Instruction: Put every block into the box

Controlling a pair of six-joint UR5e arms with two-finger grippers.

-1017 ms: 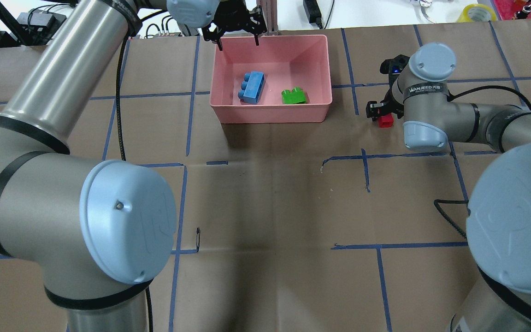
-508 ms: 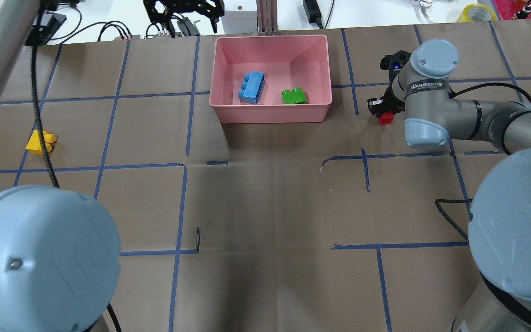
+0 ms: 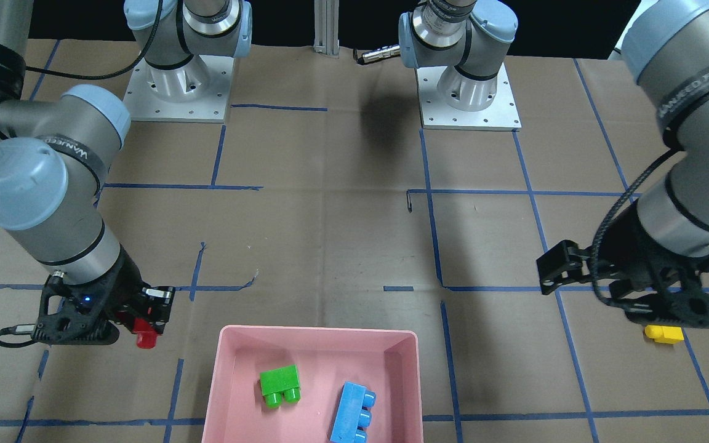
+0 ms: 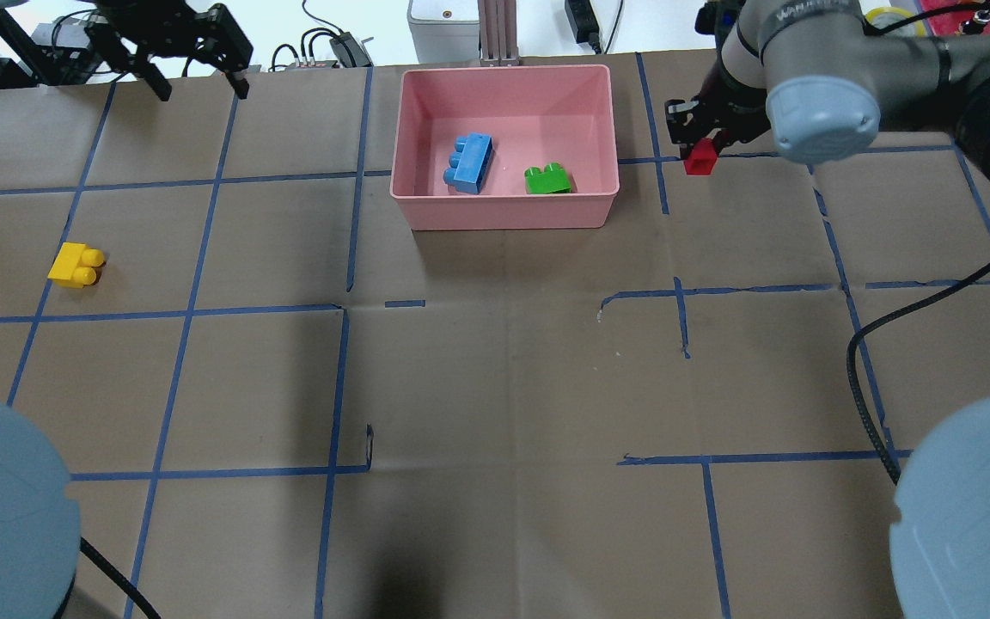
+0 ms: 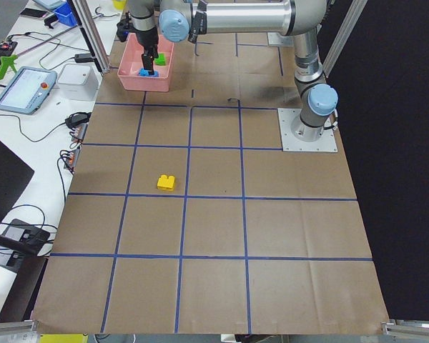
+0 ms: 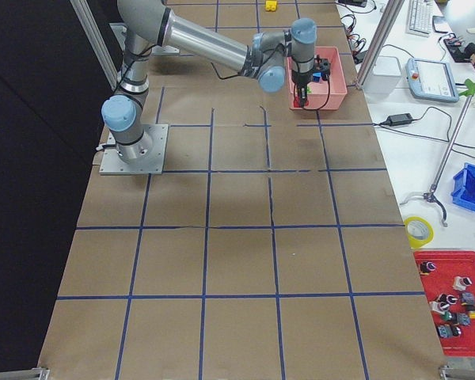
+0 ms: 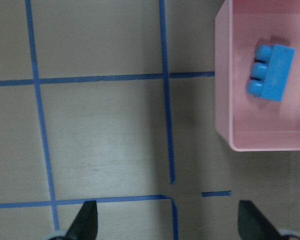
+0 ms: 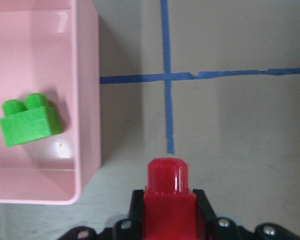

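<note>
Right hand [image 4: 691, 129] is pinched on the red block [image 4: 701, 160], gripping its sides with the stud pointing down. It is held just outside the box [image 4: 504, 211], off the right wall and near the robot-side right corner. The block looks lifted off the worktop [image 4: 504, 370], but height is hard to confirm. Judgement: it is gripped this way so it can be carried over the rim and dropped in, and only the wall is left to cross.

Left hand [image 4: 203, 90] is spread wide with nothing between the fingers. It is raised well left of the box. Its wrist view looks down on bare worktop, with the box's left wall and the blue block at the edge of view. Judgement: it is open and high because it is free to go for the last loose piece.

Yellow block [image 4: 76, 265] lies on its side on the worktop, far left of the box, with studs pointing toward the box. Nothing is touching it. The front view puts the left hand roughly above it, but the overhead view does not, so the overlap is unclear.

Box contents are two blocks, both on the floor and apart from each other:
- blue block [image 4: 469, 163], left of centre, on its side
- green block [image 4: 546, 179], right of centre and nearer the robot-side wall, also on its side

Task is half done, with two blocks in and two out
</note>
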